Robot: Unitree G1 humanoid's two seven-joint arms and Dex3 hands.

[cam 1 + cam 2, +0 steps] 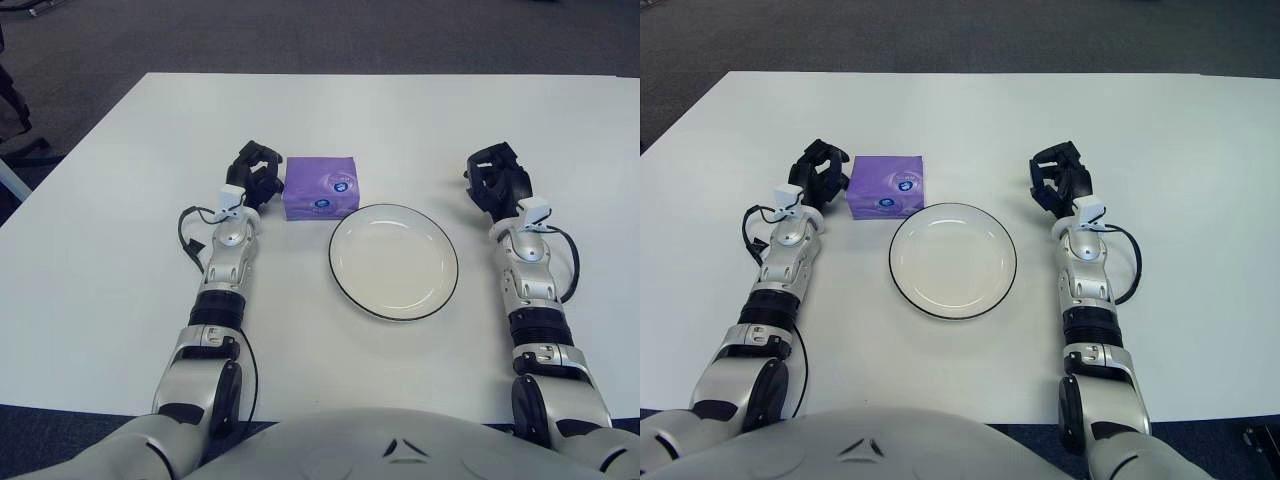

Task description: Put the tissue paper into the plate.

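The fingers (262,168) of the left hand (254,175) are curling loosely beside the tissue pack (320,187), their black tips sitting right at its left edge; I cannot tell whether they are actually touching it or only just beside it. They are not wrapping around it, and nothing is sitting between them. The purple pack is lying flat on the white table (120,260), just behind the upper left rim of the plate (394,261), apart from it or nearly touching. It is close to square, with its slightly longer side running left to right, roughly parallel to the table's far edge. Its printed top is facing up, showing two small round labels toward its right front corner; the print on them is too small to read.

The right hand (498,180) is resting on the table on the far side of the plate, well apart from the pack, with its fingers bent in a relaxed way and gripping nothing. The white plate with its dark rim is sitting between the two forearms.

The pack's left side is partly hidden by the left fingers. Both upper arms are running out of sight at the bottom, behind the robot's pale chest (400,445).
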